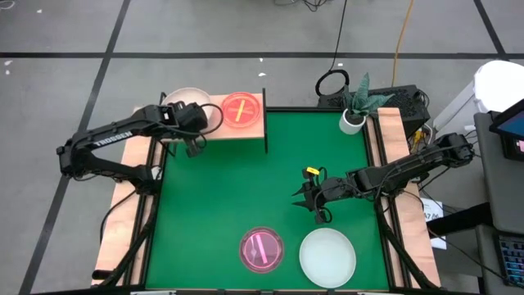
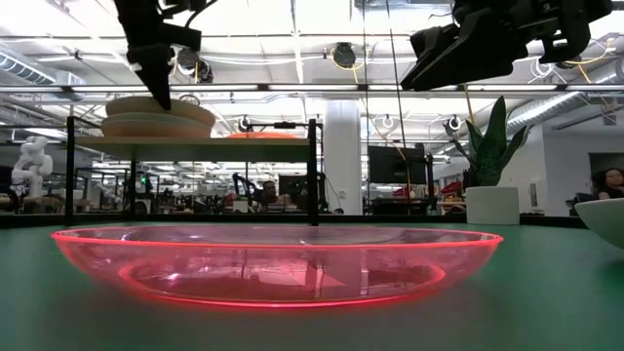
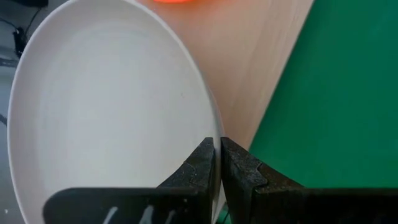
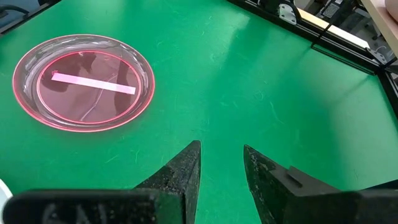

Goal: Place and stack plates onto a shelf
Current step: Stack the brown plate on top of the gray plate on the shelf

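Two plates remain on the green worktop (image 1: 221,197), both toward six o'clock: a translucent magenta plate (image 1: 261,250) with a pale stripe, and a larger mint-white plate (image 1: 327,257) just beside it at its three o'clock. They lie flat, rims up, probably waiting their turn.

At eleven o'clock stands the shelf (image 1: 254,123), carrying an amber-red striped plate (image 1: 240,110) on its right half and a pale large plate (image 3: 106,118) on its left, which in the low view seems to rest on another plate. The left pincer (image 3: 217,171) sits at that plate's rim with fingers drawn almost together, nipping the edge, likely to settle it squarely on the stack.

The right pincer (image 4: 221,168) hovers over the worktop's middle-right, narrowly parted and empty, aimed leftward across bare green, with the magenta plate off to one side, plausibly the next pick.

Being round, the plates have no long axis; only the stripes point, the magenta one's running roughly twelve to six, the shelf one's tilted toward one o'clock.
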`<state>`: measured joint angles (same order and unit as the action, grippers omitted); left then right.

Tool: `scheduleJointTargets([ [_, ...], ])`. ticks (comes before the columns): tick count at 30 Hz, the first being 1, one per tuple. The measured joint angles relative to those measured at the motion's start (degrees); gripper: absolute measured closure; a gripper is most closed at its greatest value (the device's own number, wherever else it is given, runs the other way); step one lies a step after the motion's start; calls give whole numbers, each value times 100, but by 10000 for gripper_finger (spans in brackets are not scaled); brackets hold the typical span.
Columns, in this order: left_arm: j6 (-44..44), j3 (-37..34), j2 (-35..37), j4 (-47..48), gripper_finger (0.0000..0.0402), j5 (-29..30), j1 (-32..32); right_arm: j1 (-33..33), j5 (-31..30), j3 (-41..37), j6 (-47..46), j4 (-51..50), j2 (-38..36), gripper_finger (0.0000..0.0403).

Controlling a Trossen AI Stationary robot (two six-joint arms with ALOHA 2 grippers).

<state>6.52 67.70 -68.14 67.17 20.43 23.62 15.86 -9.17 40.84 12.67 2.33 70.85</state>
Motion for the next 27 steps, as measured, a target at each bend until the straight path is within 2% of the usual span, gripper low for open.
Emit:
scheduleJointTargets([
  [10, 34, -166, 0, -10, 375, 96, 0, 0, 0, -1, 0, 0, 0, 298],
  [13, 32, -166, 0, -10, 363, 134, 0, 0, 0, 0, 0, 0, -2, 298],
  [16, -30, -166, 0, -10, 325, 309, 0, 0, 0, -1, 0, -2, -1, 298],
  [21, -74, -164, 98, 21, 234, 668, -2, 0, 15, 0, -2, -46, -2, 298],
  [27, -171, -56, 485, 23, 149, 671, -35, 0, 20, 0, 0, -44, -2, 298],
])
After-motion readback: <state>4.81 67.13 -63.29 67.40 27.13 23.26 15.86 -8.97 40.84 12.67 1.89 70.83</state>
